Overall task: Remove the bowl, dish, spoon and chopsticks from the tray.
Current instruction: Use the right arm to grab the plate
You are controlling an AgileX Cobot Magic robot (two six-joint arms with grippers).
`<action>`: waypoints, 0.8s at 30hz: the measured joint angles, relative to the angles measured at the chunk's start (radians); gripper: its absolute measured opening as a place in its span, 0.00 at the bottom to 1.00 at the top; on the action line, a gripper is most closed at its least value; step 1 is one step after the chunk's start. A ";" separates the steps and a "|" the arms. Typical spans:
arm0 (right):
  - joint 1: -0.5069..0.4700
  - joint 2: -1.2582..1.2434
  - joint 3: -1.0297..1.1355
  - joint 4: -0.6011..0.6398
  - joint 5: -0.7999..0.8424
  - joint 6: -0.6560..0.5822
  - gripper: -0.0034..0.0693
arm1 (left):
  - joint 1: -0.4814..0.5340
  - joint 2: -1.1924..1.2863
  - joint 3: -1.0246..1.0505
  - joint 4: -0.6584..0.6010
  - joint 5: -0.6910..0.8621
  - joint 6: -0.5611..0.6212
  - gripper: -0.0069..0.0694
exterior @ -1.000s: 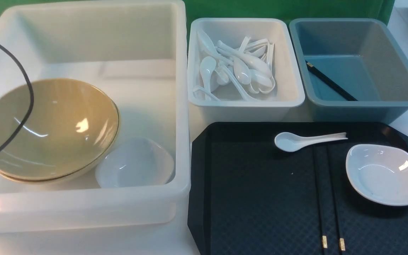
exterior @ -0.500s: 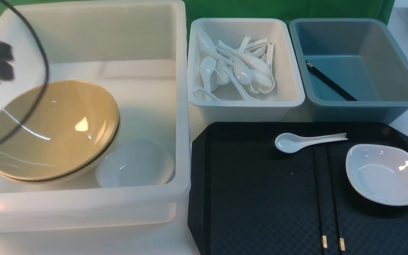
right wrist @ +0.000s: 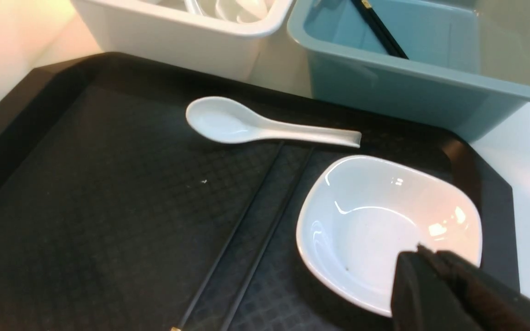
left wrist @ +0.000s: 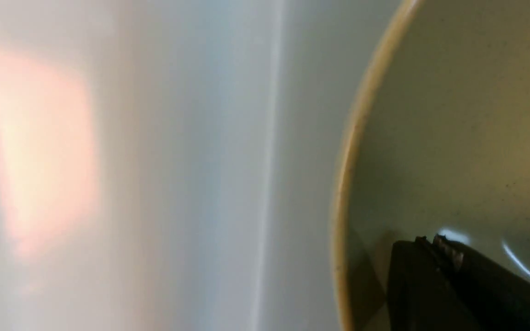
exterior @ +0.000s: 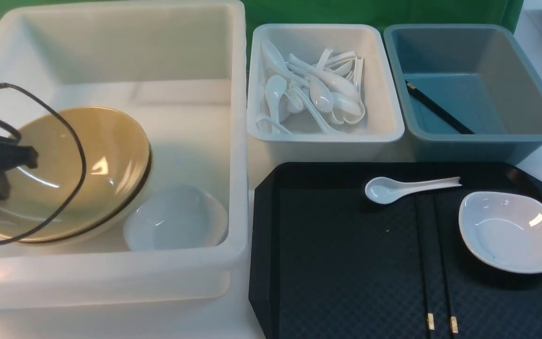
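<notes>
Glossy yellow-olive bowl [exterior: 87, 174] sits in the white bin [exterior: 111, 278] at frame left, left gripper [left wrist: 436, 242] closed and empty over it; right gripper [right wrist: 423, 255] closed short of the white dish [right wrist: 366, 220] on the black tray [right wrist: 85, 193].

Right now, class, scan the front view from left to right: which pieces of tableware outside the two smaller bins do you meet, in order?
bowl → white dish beside it → spoon → dish on the tray. The chopsticks are left out: the spoon's handle overlaps their span.
</notes>
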 joint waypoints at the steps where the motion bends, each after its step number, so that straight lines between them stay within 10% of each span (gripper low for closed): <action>1: 0.000 0.000 0.000 0.000 0.000 0.000 0.11 | 0.000 -0.018 0.000 0.030 -0.002 -0.030 0.08; 24: 0.009 0.000 0.001 0.000 0.010 0.003 0.11 | 0.000 0.044 -0.002 -0.028 -0.009 0.021 0.08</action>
